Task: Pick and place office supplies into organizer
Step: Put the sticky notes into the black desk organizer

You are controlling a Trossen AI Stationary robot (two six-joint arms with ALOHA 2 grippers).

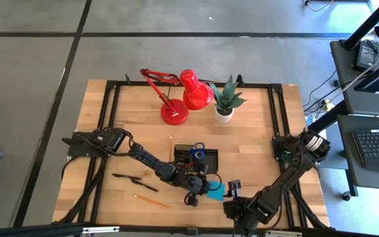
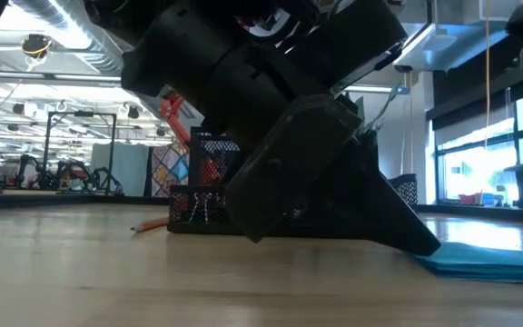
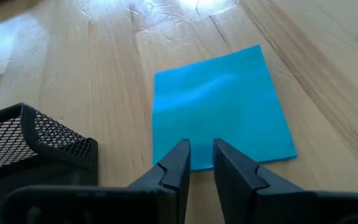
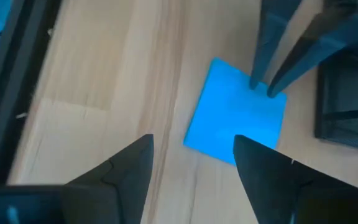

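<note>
Lying loose on the table (image 1: 255,138) at the left are two black pens (image 1: 135,180) and an orange pencil (image 1: 152,201). Farther right stands the black mesh organizer (image 1: 206,158), blue-handled scissors (image 1: 198,149) in it. Beside it the left gripper (image 3: 201,158), fingers narrowly parted, touches the near edge of the flat blue note pad (image 3: 219,102). Rightmost, the right gripper (image 4: 193,158) hovers above the pad, jaws wide and empty.

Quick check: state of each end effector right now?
Left end effector: fingers slightly apart at the blue note pad's edge; holding nothing.
Right end effector: open, empty.
</note>
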